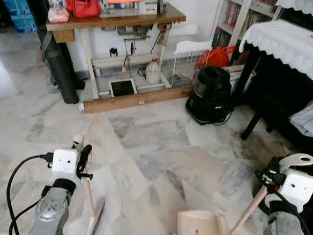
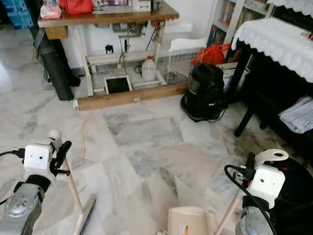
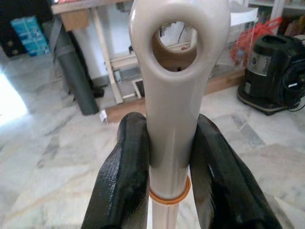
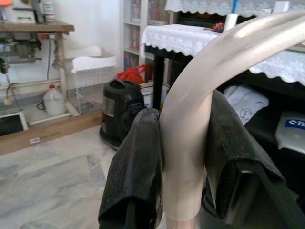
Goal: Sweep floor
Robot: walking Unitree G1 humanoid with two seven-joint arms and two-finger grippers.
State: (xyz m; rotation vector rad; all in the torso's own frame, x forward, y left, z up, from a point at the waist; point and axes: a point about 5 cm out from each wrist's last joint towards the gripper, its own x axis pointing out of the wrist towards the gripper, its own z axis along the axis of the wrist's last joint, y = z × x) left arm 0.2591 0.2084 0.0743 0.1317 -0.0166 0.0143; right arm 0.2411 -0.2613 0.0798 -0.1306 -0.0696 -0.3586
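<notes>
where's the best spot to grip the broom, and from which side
High on the broom handle, just below the hanging loop, where the left gripper is clamped. The shaft there is straight, narrow and near upright, so fingers closing level from the robot's side pinch it squarely.

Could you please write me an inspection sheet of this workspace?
Surface: grey-white marble floor, small pale scraps just left of the dustpan.
Job's things: broom upright at left; dustpan on floor, its handle slanting up to right.
Clutter: black vacuum, jug.
Grippers: left gripper shut on broom; right gripper shut on dustpan handle.
Cables: black cable loops off left wrist.
Surroundings: workbench with red bag; lace-covered table; bookshelf.
</notes>
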